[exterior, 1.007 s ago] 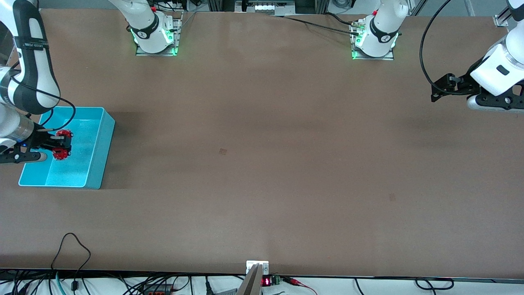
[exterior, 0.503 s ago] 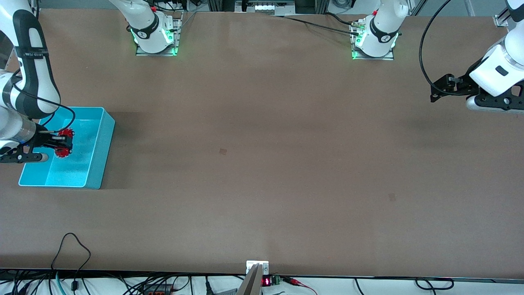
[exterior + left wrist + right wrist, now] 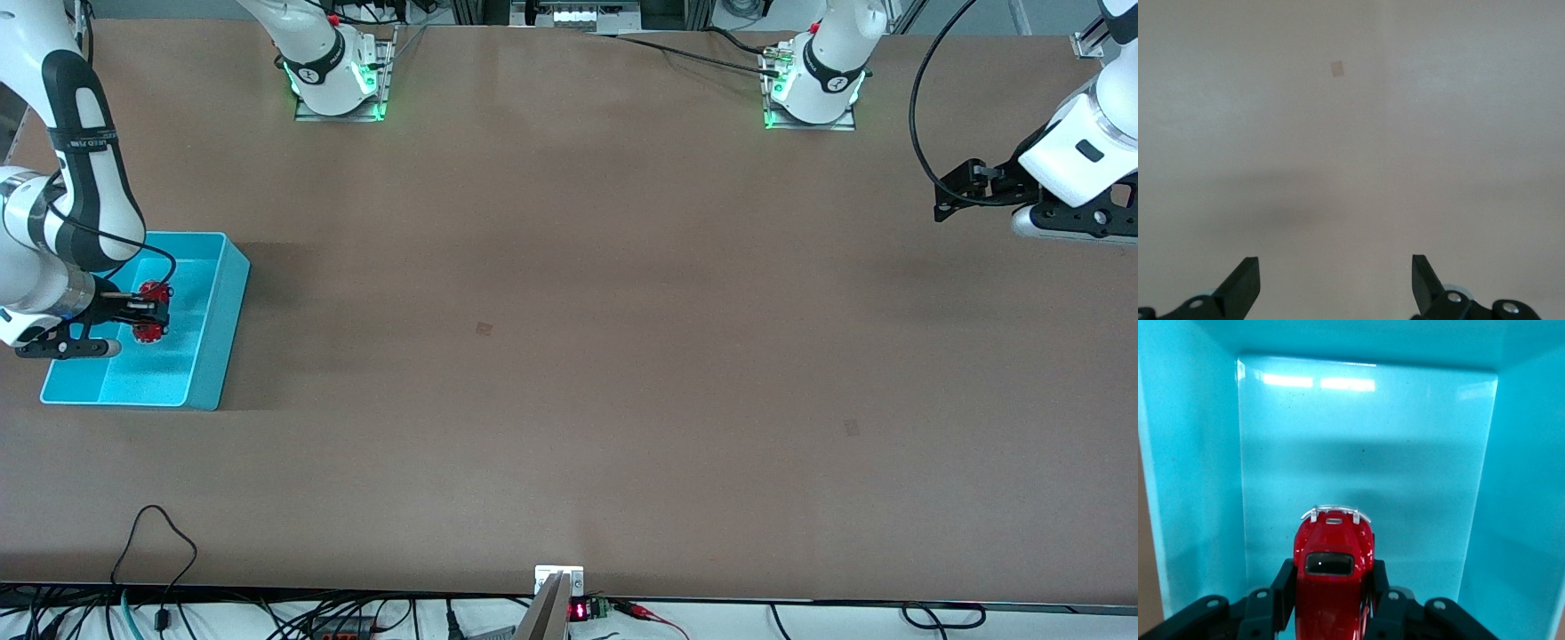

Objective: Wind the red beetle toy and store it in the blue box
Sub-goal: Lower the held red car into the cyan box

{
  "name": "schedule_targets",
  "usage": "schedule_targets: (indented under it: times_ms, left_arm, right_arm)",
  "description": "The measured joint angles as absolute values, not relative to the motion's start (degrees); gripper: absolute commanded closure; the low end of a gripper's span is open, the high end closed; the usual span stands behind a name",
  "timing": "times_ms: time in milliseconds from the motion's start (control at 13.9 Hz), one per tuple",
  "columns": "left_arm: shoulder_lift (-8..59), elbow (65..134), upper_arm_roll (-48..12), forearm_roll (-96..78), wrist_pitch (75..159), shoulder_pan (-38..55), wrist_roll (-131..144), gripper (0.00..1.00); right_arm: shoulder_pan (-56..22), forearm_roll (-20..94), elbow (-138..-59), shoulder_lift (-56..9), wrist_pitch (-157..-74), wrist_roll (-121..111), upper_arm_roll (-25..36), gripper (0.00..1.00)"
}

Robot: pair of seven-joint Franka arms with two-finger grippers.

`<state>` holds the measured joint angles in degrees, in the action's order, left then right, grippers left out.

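At about nine o'clock on the tabletop, toward the right arm's end, stands the blue box, open at the top. Over its hollow hangs the right gripper, fingers closed on the red beetle toy, clamping the little car by its flanks. From the right wrist view the red beetle toy shows its rounded glossy roof, a dark window and a silvery bumper at the end that points away from the wrist, with the black fingers pressed to either side of its body. Under and around it lie the pale floor and thin walls of the blue box; whether the toy's wheels touch that floor cannot be told.

Up near two o'clock, at the left arm's end of the tabletop, the left gripper waits above bare surface, holding nothing. Its fingers stand spread wide apart in the left wrist view, with only plain tabletop and a small square mark beneath them.
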<state>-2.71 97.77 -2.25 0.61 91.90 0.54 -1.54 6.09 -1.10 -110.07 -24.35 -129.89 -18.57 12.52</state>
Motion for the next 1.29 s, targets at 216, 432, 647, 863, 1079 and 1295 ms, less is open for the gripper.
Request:
schedule_targets:
  times_ms: [216,432,647,863,1079,1295]
  left_arm:
    - [-2.6,97.7,-2.2,0.6,91.9,0.5,-1.5,0.0]
    - [-2.6,97.7,-2.2,0.6,91.9,0.5,-1.5,0.0]
    - [-2.6,97.7,-2.2,0.6,91.6,0.5,-1.5,0.0]
    - [-2.6,97.7,-2.2,0.6,91.5,0.5,-1.5,0.0]
    - [-2.6,97.7,-2.3,0.6,91.4,0.5,-1.5,0.0]
    - [-2.6,97.6,-2.6,0.6,91.4,0.6,-1.5,0.0]
  right_arm:
    - [6.1,-1.1,-110.6,-24.5,-129.9,-18.2,12.5,1.0]
    - [6.1,-1.1,-111.6,-24.7,-130.1,-18.2,12.5,1.0]
    - [6.1,-1.1,-112.9,-25.2,-130.1,-18.2,12.5,1.0]
    - [6.1,-1.1,-114.1,-25.3,-130.1,-18.2,12.5,1.0]
    - [6.2,-1.1,-114.4,-25.3,-130.1,-18.2,12.5,0.99]
    - [6.8,-1.1,-114.9,-25.6,-130.1,-18.3,12.5,0.99]
